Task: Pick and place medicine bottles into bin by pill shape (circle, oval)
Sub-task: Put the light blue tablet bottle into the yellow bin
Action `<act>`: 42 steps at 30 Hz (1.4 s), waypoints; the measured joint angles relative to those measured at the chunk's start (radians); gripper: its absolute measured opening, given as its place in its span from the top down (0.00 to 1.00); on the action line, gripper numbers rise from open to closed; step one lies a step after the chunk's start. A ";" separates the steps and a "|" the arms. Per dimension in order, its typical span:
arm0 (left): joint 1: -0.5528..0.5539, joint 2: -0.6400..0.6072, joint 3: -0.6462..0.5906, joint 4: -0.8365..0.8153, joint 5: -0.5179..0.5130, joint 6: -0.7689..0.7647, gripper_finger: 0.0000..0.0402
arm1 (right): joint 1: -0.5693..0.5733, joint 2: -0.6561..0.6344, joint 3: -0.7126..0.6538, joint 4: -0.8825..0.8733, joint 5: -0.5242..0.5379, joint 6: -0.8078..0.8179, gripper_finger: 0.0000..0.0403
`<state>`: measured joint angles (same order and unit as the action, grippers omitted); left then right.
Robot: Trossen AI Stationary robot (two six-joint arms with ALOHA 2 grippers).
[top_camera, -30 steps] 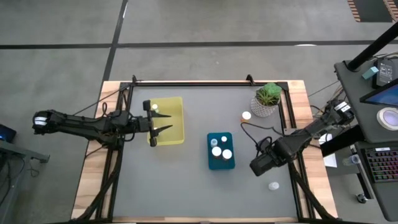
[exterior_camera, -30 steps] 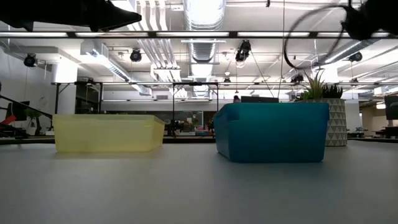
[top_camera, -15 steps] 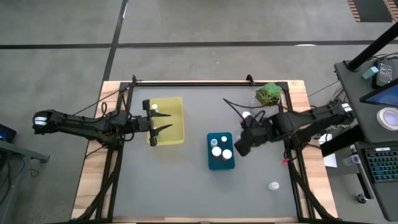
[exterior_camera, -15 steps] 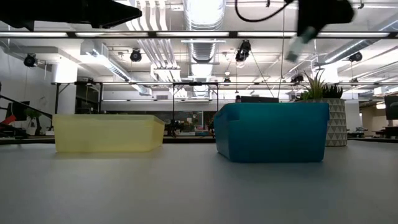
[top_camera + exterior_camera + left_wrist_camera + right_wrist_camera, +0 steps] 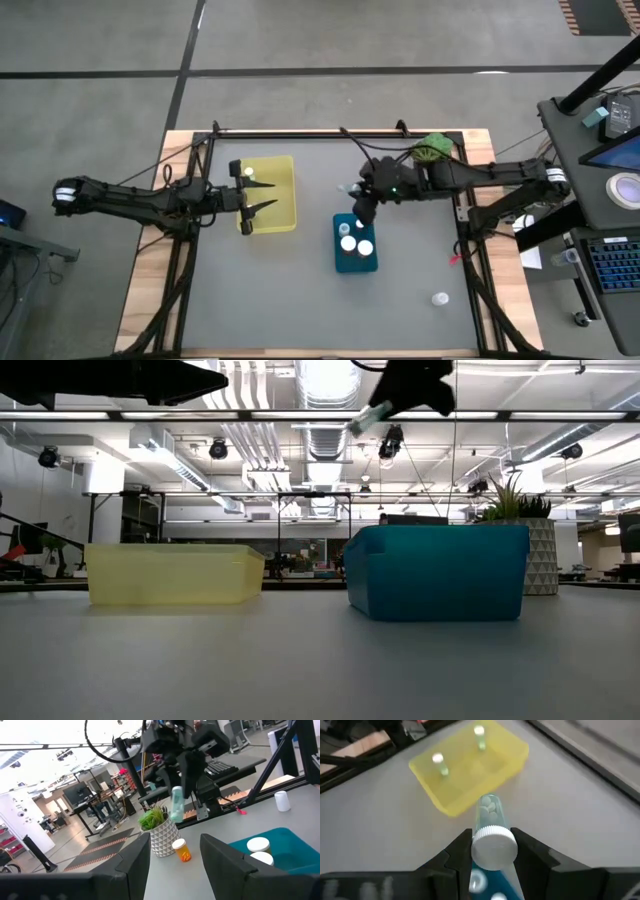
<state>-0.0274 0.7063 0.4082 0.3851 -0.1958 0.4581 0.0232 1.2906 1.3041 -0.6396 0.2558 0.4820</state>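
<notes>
Gripping a clear medicine bottle (image 5: 491, 830), right gripper (image 5: 490, 851), above teal bin (image 5: 355, 243)

An open-plan robotics lab is seen: exposed ceiling ducts (image 5: 322, 400), track lights, and monitor-laden desks (image 5: 107, 795).

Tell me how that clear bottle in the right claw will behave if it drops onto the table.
The clear bottle, held above the teal bin in the right claw, is a smooth cylinder, so it would probably roll. It looks rigid and small, likely light; the loose pills inside may shift.
</notes>
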 joint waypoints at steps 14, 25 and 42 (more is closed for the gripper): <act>0.000 0.030 0.000 -0.001 0.000 -0.029 0.61 | -0.094 0.187 0.057 0.258 -0.077 -0.196 0.71; 0.002 0.172 0.029 -0.001 -0.101 -0.025 0.61 | -0.122 0.410 0.286 0.224 -0.179 -0.265 0.71; 0.001 0.004 0.010 -0.014 -0.147 -0.027 0.61 | -0.167 0.788 0.761 -0.116 -0.210 -0.364 0.71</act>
<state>-0.0265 0.7100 0.4183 0.3706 -0.3424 0.4313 -0.1439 2.0785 2.0655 -0.7552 0.0455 0.1176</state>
